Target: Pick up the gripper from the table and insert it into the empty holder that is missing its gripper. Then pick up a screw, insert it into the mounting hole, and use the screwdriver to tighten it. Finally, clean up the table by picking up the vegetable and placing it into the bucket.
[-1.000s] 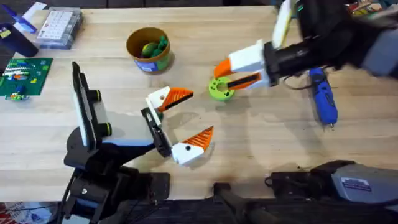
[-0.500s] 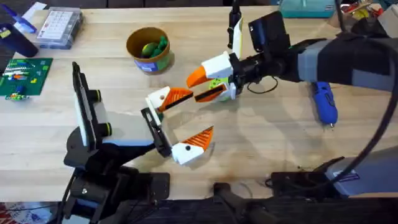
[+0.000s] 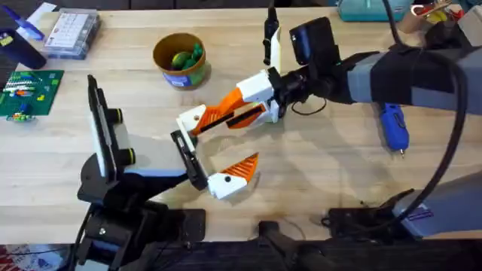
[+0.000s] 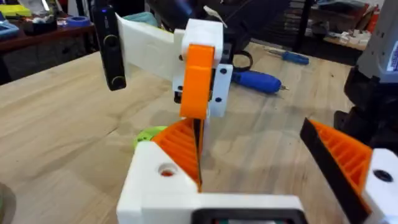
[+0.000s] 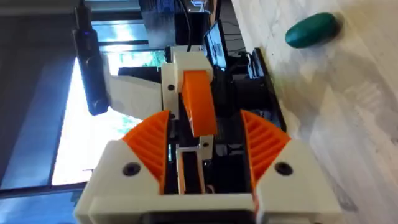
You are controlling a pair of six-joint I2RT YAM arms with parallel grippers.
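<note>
Reaching arm: the right gripper (image 3: pixel 224 117), well above the surface (image 3: pixel 339 173), fingers parted with nothing between them.
Vegetable: the vegetable (image 4: pixel 148 135) lies flat on the surface, seemingly under the left gripper, left of the right gripper's tips.
Axis: the right gripper points left, at the left gripper (image 3: pixel 245 135), itself spread wide and empty.
Bucket: the bucket (image 3: pixel 179 59) stands beyond both, slightly to the left.
Nearer arm: left, I'd judge; it must back off leftward first.

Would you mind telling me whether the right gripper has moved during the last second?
Yes. The right gripper has travelled leftward across the table, away from the screwdriver, and is now close to the holder.
</note>
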